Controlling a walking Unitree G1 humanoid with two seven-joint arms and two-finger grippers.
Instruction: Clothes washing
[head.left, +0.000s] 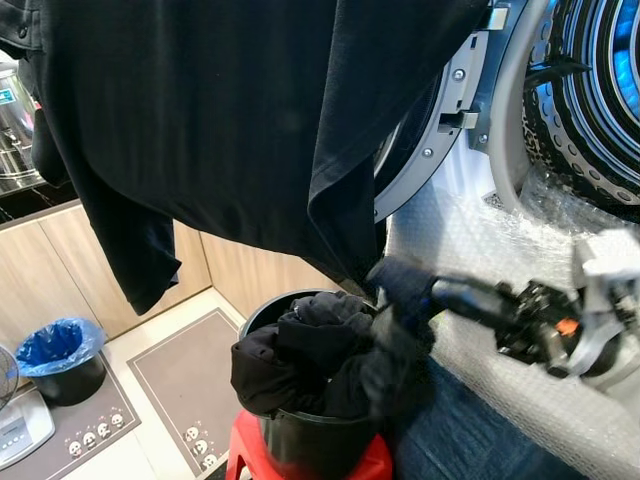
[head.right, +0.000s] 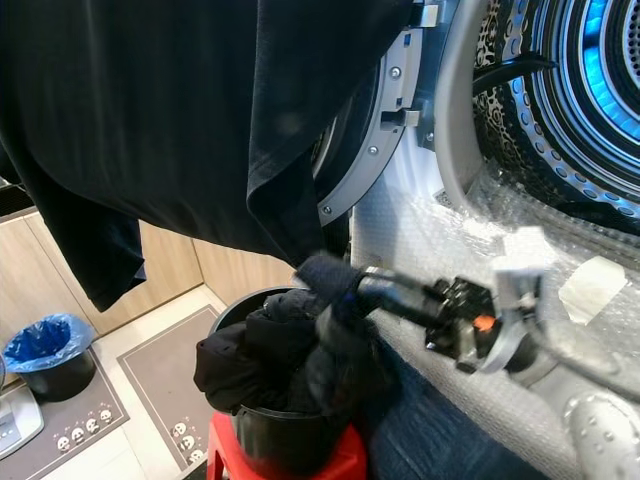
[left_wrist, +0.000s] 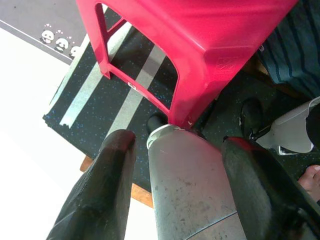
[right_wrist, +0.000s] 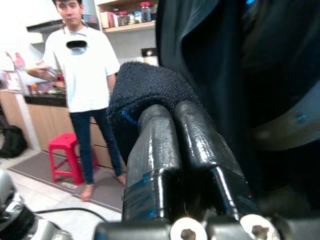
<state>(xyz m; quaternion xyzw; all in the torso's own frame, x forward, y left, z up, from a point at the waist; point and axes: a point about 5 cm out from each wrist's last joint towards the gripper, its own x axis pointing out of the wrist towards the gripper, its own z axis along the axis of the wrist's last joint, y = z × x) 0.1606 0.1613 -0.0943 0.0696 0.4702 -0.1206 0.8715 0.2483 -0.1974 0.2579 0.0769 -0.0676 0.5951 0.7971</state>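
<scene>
My right gripper reaches in from the right, shut on a dark fuzzy cloth just above a black bucket. The cloth's lower end hangs down to the bucket's pile of dark clothes. In the right wrist view the two fingers press together with the cloth at their tips. A large black garment hangs across the top, in front of the washer door. The open drum glows blue at the upper right. My left gripper hangs open low by the stool.
The bucket stands on a red stool. Bubble wrap covers the washer front, with blue denim below it. A blue-lined bin and grey mats lie on the floor to the left. A person stands behind.
</scene>
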